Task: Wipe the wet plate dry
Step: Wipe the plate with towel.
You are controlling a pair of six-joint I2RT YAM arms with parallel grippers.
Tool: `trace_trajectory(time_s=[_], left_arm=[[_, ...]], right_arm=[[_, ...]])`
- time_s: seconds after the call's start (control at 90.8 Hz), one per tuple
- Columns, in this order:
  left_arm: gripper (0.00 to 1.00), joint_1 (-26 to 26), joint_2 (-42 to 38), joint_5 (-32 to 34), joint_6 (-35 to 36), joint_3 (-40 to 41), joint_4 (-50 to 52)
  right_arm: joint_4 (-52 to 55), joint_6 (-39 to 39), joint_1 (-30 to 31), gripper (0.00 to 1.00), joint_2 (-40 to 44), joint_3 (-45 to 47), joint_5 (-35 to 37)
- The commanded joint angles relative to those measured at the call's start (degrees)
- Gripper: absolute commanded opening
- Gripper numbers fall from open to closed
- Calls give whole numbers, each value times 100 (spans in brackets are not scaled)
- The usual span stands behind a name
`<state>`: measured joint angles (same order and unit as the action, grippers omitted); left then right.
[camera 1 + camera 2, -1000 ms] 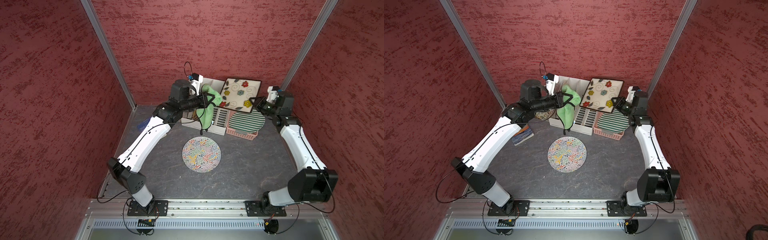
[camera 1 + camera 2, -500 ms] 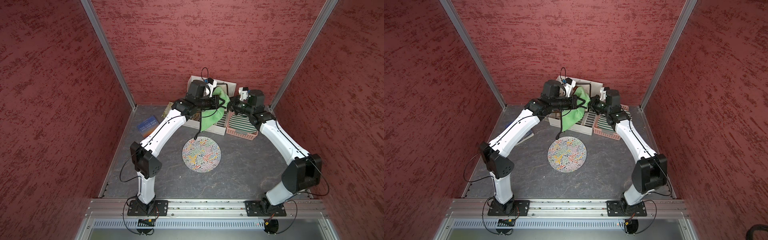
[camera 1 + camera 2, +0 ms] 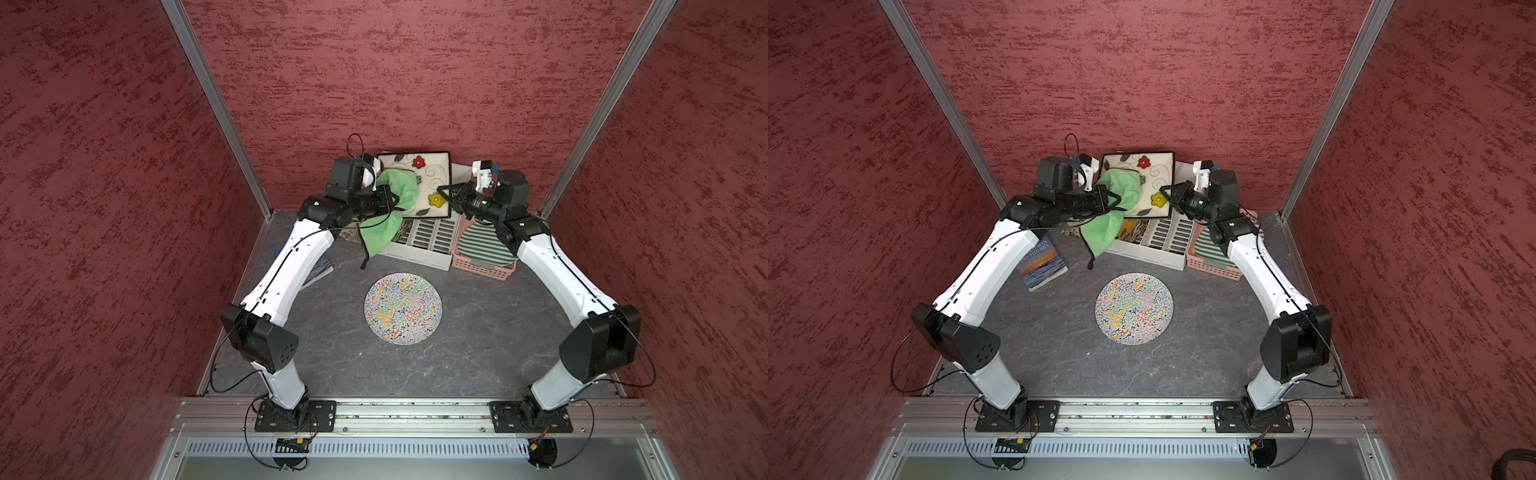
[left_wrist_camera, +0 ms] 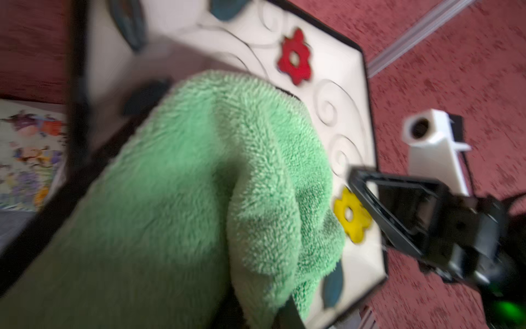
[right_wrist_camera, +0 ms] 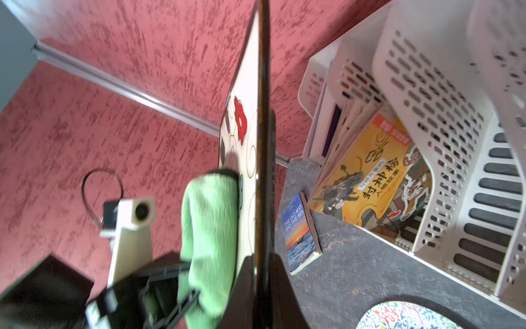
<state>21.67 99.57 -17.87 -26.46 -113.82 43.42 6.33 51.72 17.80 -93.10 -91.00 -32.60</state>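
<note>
The plate (image 3: 434, 176) (image 3: 1152, 174) is square and white, with a black rim and red and yellow flowers. It stands on edge in the air above the rack. My right gripper (image 3: 446, 194) (image 3: 1165, 196) (image 5: 263, 273) is shut on its right edge (image 5: 263, 142). My left gripper (image 3: 391, 203) (image 3: 1112, 203) is shut on a green cloth (image 3: 395, 195) (image 3: 1119, 195) (image 4: 199, 185) (image 5: 210, 228). The cloth lies bunched against the plate's face (image 4: 327, 71) and covers its left part, with its tail hanging down.
A round multicoloured plate (image 3: 403, 308) (image 3: 1133, 308) lies flat mid-table. Behind it stand a white file rack (image 3: 428, 243) with books (image 5: 370, 176) and a pink basket (image 3: 484, 268) holding a striped plate. A paperback (image 3: 1040, 262) (image 5: 300, 230) lies at the left.
My right gripper has carried the square plate leftward from the back right. My left gripper with the cloth met it, and the cloth now rests on the plate's face.
</note>
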Motion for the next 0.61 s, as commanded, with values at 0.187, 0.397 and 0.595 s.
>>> trace_trajectory(time_s=[0.187, 0.397, 0.595], left_arm=[[0, -132, 390, -801, 479, -409, 81], [0, 366, 870, -2227, 449, -798, -288], [0, 39, 320, -792, 300, 15, 366]], right_arm=[[-1440, -200, 720, 0, 711, 38, -1167], [-1940, 306, 434, 0, 241, -723, -879], [-2632, 1104, -260, 0, 120, -1118, -511]])
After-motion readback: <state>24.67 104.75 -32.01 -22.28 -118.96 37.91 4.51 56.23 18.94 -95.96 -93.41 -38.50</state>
